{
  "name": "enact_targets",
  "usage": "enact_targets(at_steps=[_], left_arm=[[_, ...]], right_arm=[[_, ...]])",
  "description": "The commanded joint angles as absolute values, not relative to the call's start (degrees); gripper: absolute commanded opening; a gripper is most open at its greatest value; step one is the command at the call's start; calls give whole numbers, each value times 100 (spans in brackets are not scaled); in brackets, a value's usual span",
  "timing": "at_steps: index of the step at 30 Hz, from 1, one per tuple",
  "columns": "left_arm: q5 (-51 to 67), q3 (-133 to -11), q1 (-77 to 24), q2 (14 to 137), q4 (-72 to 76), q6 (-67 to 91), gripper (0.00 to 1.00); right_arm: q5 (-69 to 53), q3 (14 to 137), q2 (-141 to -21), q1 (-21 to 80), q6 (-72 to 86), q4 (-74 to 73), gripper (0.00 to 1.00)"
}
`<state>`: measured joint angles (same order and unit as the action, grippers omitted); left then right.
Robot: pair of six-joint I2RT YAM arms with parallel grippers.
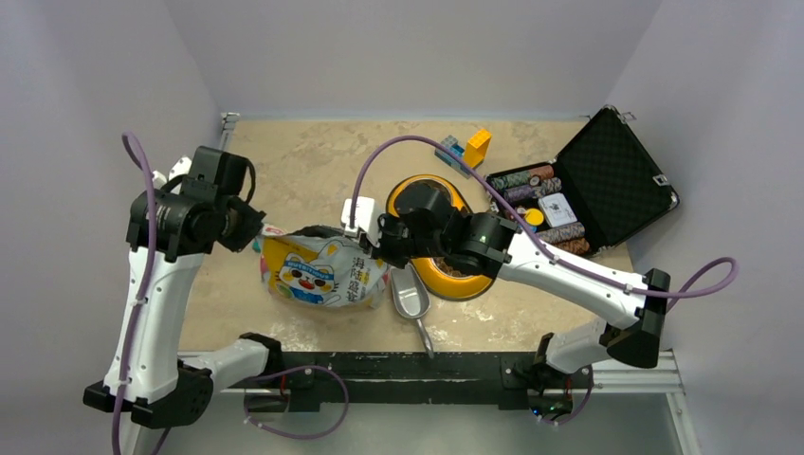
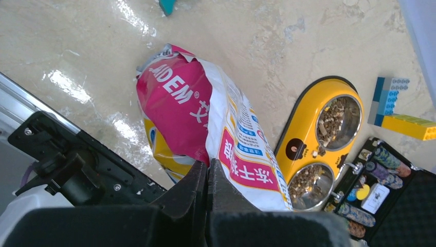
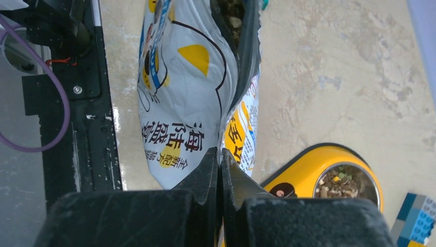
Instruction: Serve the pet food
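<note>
Left tool (image 2: 207,163) and right tool (image 3: 220,153) are both pinched tight on the bag (image 1: 318,270), which is held up left of the desk's (image 1: 284,161) middle. Pet food (image 2: 331,116) sits in the yellow feeder's (image 2: 303,109) bowls right beside it.

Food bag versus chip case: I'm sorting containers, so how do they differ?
The food bag is soft, glossy and colourful, held up by its top edge left of mid-table; the chip case is rigid and black, at the far right. The bag's mouth gapes slightly; the case's lid stands wide open. Both are open containers.

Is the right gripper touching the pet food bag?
Touching. The right wrist view shows the right gripper shut on the edge of the bag.
</note>
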<state>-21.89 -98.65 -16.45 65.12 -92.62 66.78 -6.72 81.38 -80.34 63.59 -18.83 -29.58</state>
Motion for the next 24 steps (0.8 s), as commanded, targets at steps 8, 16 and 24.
enact_targets(at_steps=[8, 16, 24], left_arm=[[-1164, -9572, -1494, 5152, -9663, 7527, 59], [936, -8477, -1494, 4536, -9264, 8724, 88], [1538, -7988, -1531, 4679, -7987, 9101, 100]], right_arm=[[-195, 9130, -8232, 6468, -958, -3585, 0], [-107, 9361, -8440, 6484, -1070, -3592, 0], [-191, 9420, -8509, 6519, -1136, -3629, 0]])
